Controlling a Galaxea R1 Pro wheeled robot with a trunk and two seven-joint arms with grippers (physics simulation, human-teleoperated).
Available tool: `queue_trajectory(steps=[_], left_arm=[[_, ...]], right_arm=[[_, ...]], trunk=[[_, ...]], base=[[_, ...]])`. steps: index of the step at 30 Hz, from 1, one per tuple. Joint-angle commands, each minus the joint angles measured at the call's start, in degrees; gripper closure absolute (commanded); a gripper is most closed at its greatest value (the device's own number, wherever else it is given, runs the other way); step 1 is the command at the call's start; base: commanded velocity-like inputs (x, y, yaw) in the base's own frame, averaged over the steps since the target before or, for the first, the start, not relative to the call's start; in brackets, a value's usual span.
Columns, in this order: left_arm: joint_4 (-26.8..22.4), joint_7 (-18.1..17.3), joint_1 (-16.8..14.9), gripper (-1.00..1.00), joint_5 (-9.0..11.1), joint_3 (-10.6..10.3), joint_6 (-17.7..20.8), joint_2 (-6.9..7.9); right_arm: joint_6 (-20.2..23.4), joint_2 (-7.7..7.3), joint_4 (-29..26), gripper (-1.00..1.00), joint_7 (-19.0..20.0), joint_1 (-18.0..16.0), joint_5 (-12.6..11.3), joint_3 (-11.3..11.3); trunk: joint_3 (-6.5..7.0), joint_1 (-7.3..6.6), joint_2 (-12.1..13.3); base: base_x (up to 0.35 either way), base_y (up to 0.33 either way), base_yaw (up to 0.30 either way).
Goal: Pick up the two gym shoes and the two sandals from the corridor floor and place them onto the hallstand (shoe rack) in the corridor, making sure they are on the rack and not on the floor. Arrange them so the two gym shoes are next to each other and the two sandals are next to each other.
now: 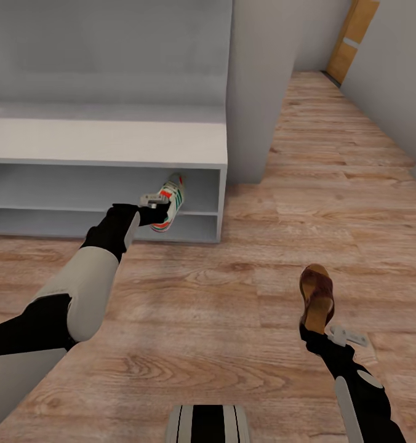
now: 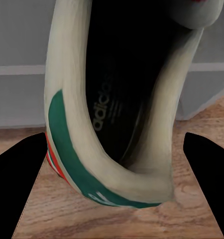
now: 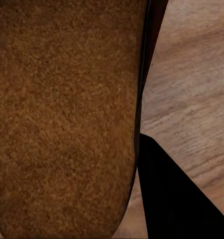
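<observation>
A: We had the left gripper (image 1: 154,212) clamped on one gym shoe (image 1: 170,202), heel end in the jaws, toe pointing up toward the rack's right end. Up close from the wrist, that gym shoe (image 2: 112,114) showed its dark insole and green stripe, with a black finger (image 2: 17,184) on either side.

B: And we had the right gripper (image 1: 316,332) closed on a sandal (image 1: 317,294), gripped at the heel, toe aimed away from us. In the right wrist view the tan footbed of the sandal (image 3: 67,114) ran right up against one dark finger (image 3: 171,199).

A: The sneaker sat just in front of the hallstand (image 1: 109,144), level with its shelf slots and close to the right upright edge.

B: Around our sandal we saw plenty of open corridor floor (image 1: 220,307), well apart from the rack. The corridor ran on past the grey wall (image 1: 257,92) toward a wooden door (image 1: 354,37).
</observation>
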Motion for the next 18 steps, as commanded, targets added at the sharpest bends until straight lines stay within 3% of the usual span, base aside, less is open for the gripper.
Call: queue_trajectory(steps=[1, 7, 12, 18], left_arm=[[-0.1, -0.5, 0.0, 1.0, -0.5, 0.5, 0.2, -0.08], [-0.1, -0.5, 0.0, 1.0, -0.4, 0.8, 0.2, -0.08], [-0.1, -0.5, 0.0, 1.0, -0.4, 3.9, 0.2, -0.08], [-0.1, -0.5, 0.0, 1.0, -0.5, 4.6, 0.1, -0.08]], right_arm=[[0.3, 0.03, -0.1, 1.0, -0.5, 0.0, -0.8, 0.0], [0.3, 0.03, -0.1, 1.0, -0.5, 0.0, -0.8, 0.0], [0.3, 0.03, -0.1, 1.0, -0.5, 0.0, -0.8, 0.0], [0.3, 0.02, -0.1, 1.0, -0.5, 0.0, -0.8, 0.0]], trunk=[[-0.04, 0.02, 0.0], [-0.04, 0.02, 0.0], [-0.04, 0.02, 0.0], [-0.04, 0.02, 0.0]], base=[[0.277, 0.049, 0.0], [0.214, 0.031, 0.0], [0.042, 0.003, 0.0], [0.211, 0.0, 0.0]])
